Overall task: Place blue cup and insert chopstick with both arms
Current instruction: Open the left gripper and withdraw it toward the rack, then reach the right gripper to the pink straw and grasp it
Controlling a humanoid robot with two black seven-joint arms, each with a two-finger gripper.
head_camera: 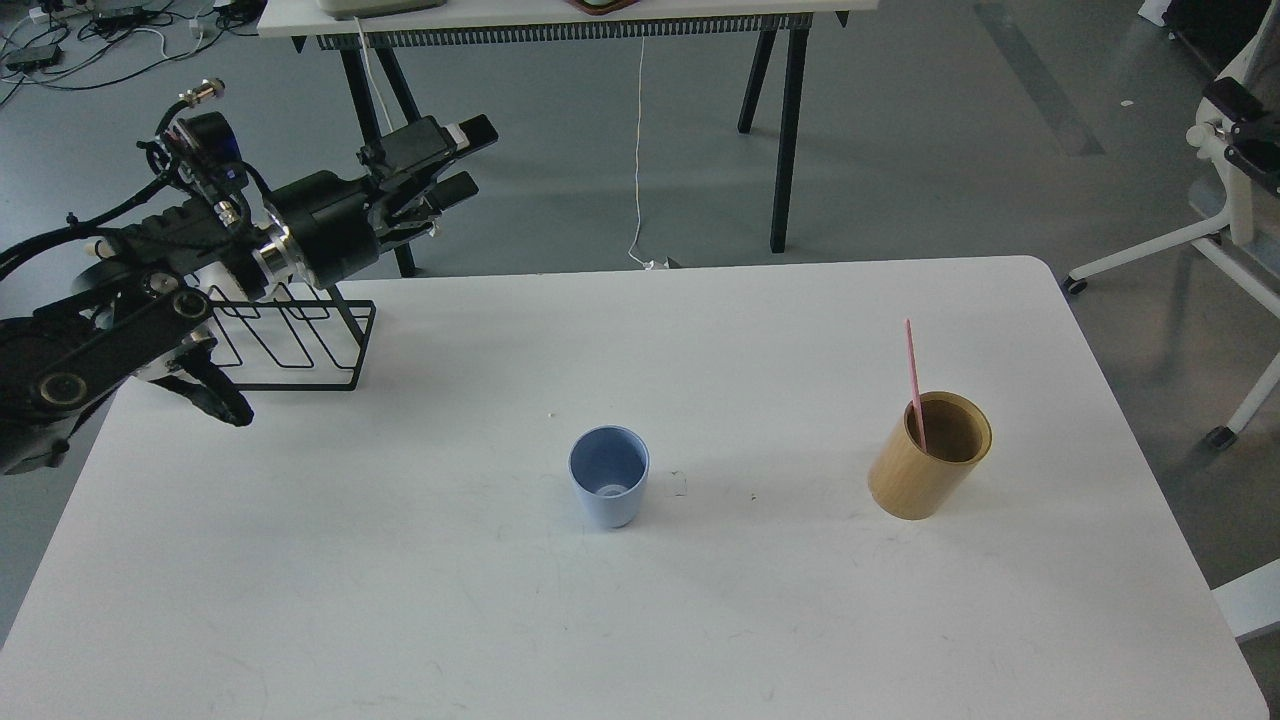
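Note:
The blue cup (609, 490) stands upright and empty near the middle of the white table (400, 600). The pink chopstick (912, 370) leans inside the tan cylindrical holder (915, 480) at the right. My left gripper (462, 160) is open and empty. It hovers above the table's far left edge, well away from the cup to the upper left. A dark part of my right arm (1245, 115) shows at the far right edge, off the table. Its fingers cannot be told apart.
A black wire rack (300, 340) stands at the table's far left under my left arm. A second table on black legs (790, 130) stands behind. A white chair base (1200, 240) is on the floor at the right.

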